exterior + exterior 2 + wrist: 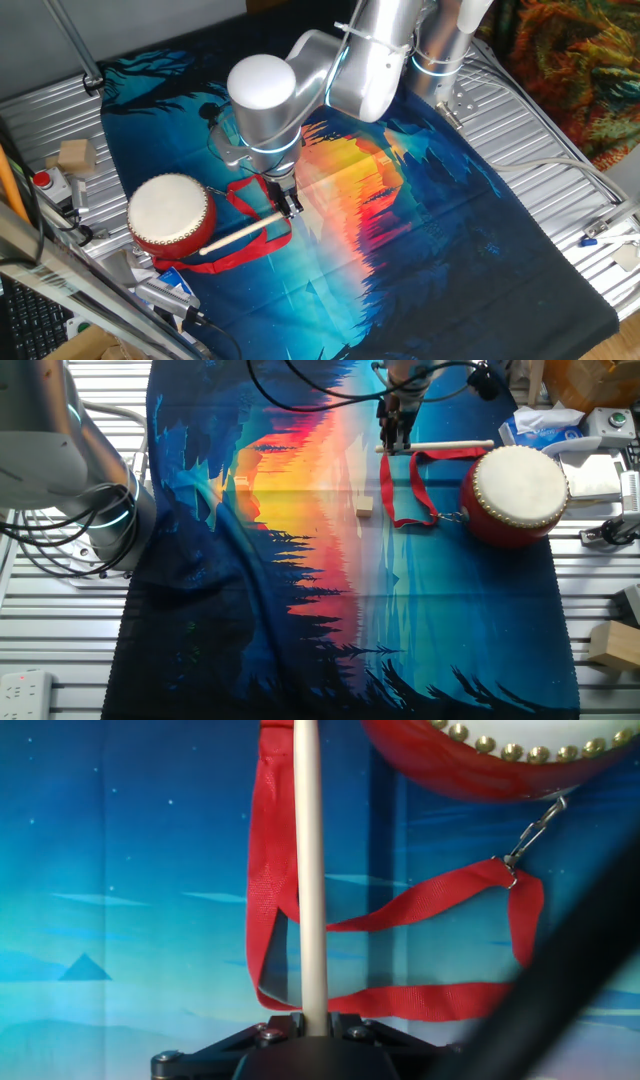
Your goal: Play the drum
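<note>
1. Arm [330, 70]: silver, reaching down from the far side of the table and bending over the middle of the printed cloth [400, 230], with its wrist pointing straight down.
2. Gripper [289, 205]: sitting low over the cloth, its jaws closing on the near end of the thin pale stick [240, 233]. The hand view is showing the stick [309, 870] running straight out from between the jaws.
3. Drum [170, 212]: standing on the left edge of the cloth, upright, its cream skin facing up, the red body beneath. It is sitting just beside the gripper but apart from it.
4. Red ribbon strap [250, 225]: looping loosely on the cloth between drum and gripper, the stick crossing over it. The stick's far tip is resting close to the drum's side; I cannot tell whether it is touching.
5. Surroundings: a wooden block [75, 155] and a red button box [45, 182] are sitting on the metal table [560, 250] far left of the drum.
6. The other fixed view alone is showing a small pale block [364, 506] lying on the cloth near the strap.
7. The hand view is showing the metal clip [530, 835] joining strap to drum, and brass studs around the drum's rim.
</note>
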Robot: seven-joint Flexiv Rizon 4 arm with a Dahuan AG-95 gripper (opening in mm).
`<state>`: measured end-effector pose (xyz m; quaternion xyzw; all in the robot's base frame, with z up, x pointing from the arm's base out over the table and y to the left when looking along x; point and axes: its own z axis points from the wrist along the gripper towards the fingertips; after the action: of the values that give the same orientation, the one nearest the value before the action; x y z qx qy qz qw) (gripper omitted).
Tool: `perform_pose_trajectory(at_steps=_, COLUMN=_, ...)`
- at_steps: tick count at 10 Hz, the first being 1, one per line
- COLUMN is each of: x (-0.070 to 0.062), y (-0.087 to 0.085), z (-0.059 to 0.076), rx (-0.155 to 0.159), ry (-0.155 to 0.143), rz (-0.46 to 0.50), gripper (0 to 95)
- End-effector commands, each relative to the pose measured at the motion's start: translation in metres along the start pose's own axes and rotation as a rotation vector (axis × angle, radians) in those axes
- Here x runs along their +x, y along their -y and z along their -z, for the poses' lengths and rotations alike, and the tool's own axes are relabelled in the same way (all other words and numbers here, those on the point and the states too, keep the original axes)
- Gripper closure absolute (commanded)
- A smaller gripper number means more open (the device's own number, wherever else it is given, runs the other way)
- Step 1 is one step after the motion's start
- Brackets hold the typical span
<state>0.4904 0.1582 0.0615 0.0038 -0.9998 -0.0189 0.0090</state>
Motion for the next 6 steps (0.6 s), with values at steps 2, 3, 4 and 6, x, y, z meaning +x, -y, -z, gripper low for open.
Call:
perform_pose_trajectory(at_steps=2, x=0.002, y=0.001, z=-0.004, rx=0.001, ry=0.009, rz=-0.008, gripper=76.0)
perform_pose_trajectory(at_steps=3, x=0.002, y=0.000, z=-0.006, rx=0.000, ry=0.012, rz=-0.008, gripper=76.0)
perform_pose_trajectory(at_steps=4, x=0.003, y=0.000, z=-0.009, rx=0.001, ry=0.015, rz=-0.010, gripper=76.0)
perform_pose_trajectory(at_steps=6, x=0.003, y=-0.001, z=-0.012, rx=-0.004, ry=0.018, rz=-0.013, gripper=76.0)
